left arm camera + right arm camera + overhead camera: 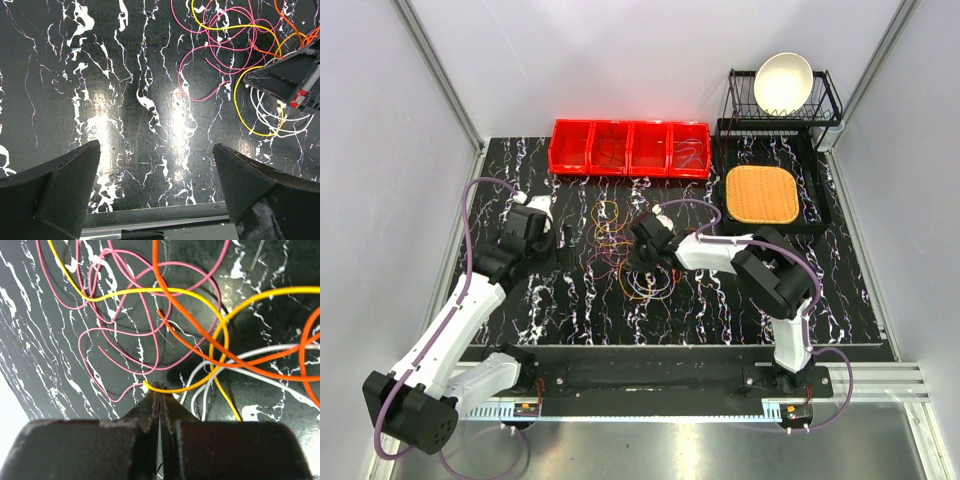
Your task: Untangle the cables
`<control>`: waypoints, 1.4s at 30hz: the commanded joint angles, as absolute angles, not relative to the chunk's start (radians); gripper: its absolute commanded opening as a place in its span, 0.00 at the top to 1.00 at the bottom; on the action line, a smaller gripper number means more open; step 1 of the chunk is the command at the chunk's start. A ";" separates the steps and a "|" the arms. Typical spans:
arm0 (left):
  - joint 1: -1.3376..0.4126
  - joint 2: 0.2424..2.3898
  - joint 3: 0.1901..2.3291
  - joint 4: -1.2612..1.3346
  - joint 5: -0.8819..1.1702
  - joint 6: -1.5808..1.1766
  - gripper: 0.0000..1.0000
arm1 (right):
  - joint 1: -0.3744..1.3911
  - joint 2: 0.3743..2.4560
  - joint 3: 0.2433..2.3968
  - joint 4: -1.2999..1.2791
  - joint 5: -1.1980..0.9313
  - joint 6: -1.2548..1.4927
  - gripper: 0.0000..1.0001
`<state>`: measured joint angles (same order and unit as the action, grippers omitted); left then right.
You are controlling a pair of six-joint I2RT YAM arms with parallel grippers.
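My right claw (160,386) is pressed together, its tips pinching the yellow cable (150,289) near its end, low over the black marbled surface (750,300). The cables (620,245) lie tangled mid-surface, in front of the red bins (630,148). My left claw (156,147) hangs spread wide beside the heap, apart from it.

Thin pink, yellow, orange and white cables (150,290) lie loosely tangled, overlapping.
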<state>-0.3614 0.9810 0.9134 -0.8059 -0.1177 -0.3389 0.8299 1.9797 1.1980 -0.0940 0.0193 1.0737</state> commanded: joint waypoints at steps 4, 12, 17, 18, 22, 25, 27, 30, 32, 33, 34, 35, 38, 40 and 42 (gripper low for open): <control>-0.368 0.973 0.914 -0.759 -0.147 -0.333 0.01 | 0.831 1.810 1.213 -0.100 0.080 0.994 1.00; -0.408 1.015 0.928 -0.762 -0.144 -0.371 0.01 | 0.845 1.527 1.066 -0.176 0.130 0.942 1.00; -0.561 1.127 0.965 -0.681 -0.192 -0.469 0.04 | 0.845 1.450 0.988 -0.219 0.127 0.937 0.73; -0.581 1.156 0.972 -0.663 -0.198 -0.477 0.04 | 0.845 1.422 0.977 -0.219 0.133 0.936 0.68; -0.644 1.317 1.017 -0.560 -0.210 -0.479 0.08 | 0.827 1.358 0.930 -0.245 0.144 0.925 0.54; -0.655 1.437 1.046 -0.451 -0.174 -0.436 0.12 | 0.796 1.293 0.881 -0.271 0.141 0.914 0.53; -0.658 1.517 1.078 -0.427 -0.166 -0.419 0.14 | 0.778 1.243 0.861 -0.288 0.140 0.907 0.52; -0.660 1.607 1.123 -0.411 -0.164 -0.397 0.18 | 0.753 1.181 0.831 -0.314 0.140 0.897 0.52; -0.661 1.655 1.134 -0.397 -0.152 -0.388 0.20 | 0.744 1.160 0.821 -0.330 0.140 0.890 0.52; -0.661 1.666 1.140 -0.393 -0.147 -0.387 0.23 | 0.741 1.143 0.816 -0.334 0.138 0.887 0.52; -0.664 1.678 1.141 -0.385 -0.138 -0.388 0.25 | 0.733 1.140 0.813 -0.339 0.138 0.881 0.52; -0.667 1.695 1.143 -0.382 -0.138 -0.387 0.27 | 0.730 1.135 0.811 -0.337 0.137 0.879 0.52; -0.673 1.718 1.141 -0.371 -0.133 -0.391 0.31 | 0.726 1.137 0.813 -0.341 0.132 0.871 0.52; -0.675 1.730 1.140 -0.365 -0.130 -0.388 0.34 | 0.723 1.143 0.819 -0.341 0.127 0.868 0.52; -0.673 1.749 1.143 -0.367 -0.129 -0.387 0.36 | 0.723 1.157 0.825 -0.341 0.123 0.867 0.52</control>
